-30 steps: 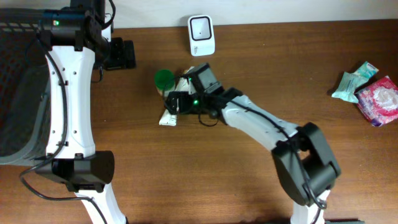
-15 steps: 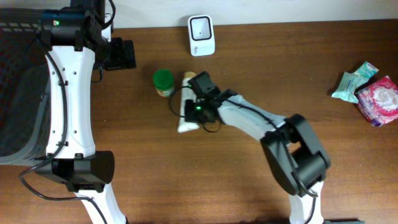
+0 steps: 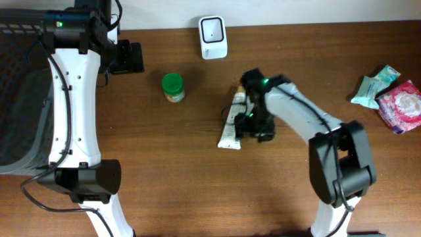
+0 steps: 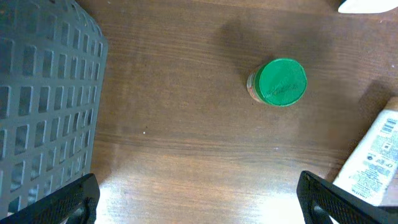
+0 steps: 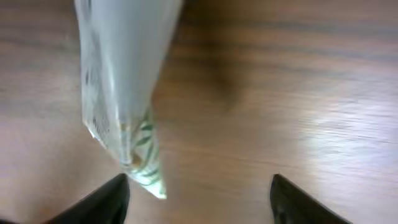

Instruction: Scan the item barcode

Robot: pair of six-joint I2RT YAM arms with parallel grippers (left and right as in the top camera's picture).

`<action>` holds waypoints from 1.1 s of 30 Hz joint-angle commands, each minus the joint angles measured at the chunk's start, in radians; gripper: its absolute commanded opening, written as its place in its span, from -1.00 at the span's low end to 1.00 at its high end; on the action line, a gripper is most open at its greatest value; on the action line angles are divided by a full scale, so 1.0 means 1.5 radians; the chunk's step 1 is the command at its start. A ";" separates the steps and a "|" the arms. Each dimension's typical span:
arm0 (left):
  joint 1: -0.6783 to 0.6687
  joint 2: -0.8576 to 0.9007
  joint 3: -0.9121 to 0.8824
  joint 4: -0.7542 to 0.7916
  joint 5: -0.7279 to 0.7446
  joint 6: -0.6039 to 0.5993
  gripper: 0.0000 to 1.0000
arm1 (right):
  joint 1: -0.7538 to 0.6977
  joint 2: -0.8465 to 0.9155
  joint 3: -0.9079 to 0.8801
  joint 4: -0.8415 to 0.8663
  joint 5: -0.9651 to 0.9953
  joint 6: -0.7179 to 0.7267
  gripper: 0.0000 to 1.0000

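The item, a white packet [image 3: 230,124] with green print, lies flat on the table's middle. My right gripper [image 3: 252,122] hovers just right of it, open. In the right wrist view the packet's [image 5: 122,93] sealed end points down beside the left finger [image 5: 93,205], and only bare wood lies at the right gripper [image 5: 199,205]. The white barcode scanner [image 3: 213,37] stands at the back edge. My left gripper [image 3: 126,57] hangs open at the back left; in its wrist view the left gripper [image 4: 199,208] is over bare table, with the packet [image 4: 373,158] at the right edge.
A jar with a green lid [image 3: 173,87] [image 4: 281,82] stands upright left of the packet. A dark mesh basket [image 3: 20,99] [image 4: 43,106] fills the far left. Wrapped packets [image 3: 395,99] lie at the far right edge.
The right arm carried the packet rightward, away from the green-lidded jar, and its jaws have come apart off the packet. The left arm stayed still.
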 commanded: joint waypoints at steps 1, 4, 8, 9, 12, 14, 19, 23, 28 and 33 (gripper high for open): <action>-0.001 0.001 -0.001 -0.001 -0.003 -0.006 0.99 | -0.076 -0.015 0.037 0.022 -0.008 -0.023 0.97; -0.001 0.001 -0.001 -0.001 -0.003 -0.006 0.98 | -0.145 -0.015 0.037 0.086 -0.178 -0.058 0.98; -0.001 0.001 -0.001 -0.001 -0.003 -0.006 0.98 | -0.168 -0.009 0.036 0.146 -0.286 -0.090 0.97; -0.001 0.001 -0.001 -0.001 -0.003 -0.006 0.98 | -0.160 -0.002 0.035 0.160 -0.283 -0.090 0.97; -0.001 0.001 -0.001 0.000 -0.003 -0.006 0.98 | -0.134 0.027 0.013 0.220 -0.208 0.002 0.97; -0.001 0.001 -0.001 0.000 -0.003 -0.006 0.98 | -0.120 0.043 0.004 0.256 -0.216 0.003 0.97; -0.001 0.001 -0.001 -0.001 -0.003 -0.006 0.98 | -0.085 0.109 0.004 0.296 -0.209 0.001 0.81; -0.001 0.001 -0.001 0.000 -0.003 -0.006 0.99 | -0.088 0.127 0.004 0.308 -0.232 -0.033 -0.15; -0.001 0.001 -0.001 0.000 -0.003 -0.006 0.98 | -0.088 0.127 0.004 0.317 -0.464 -0.185 -0.77; -0.001 0.001 -0.001 0.000 -0.003 -0.006 0.98 | -0.088 0.127 0.004 0.296 -0.466 -0.218 -0.01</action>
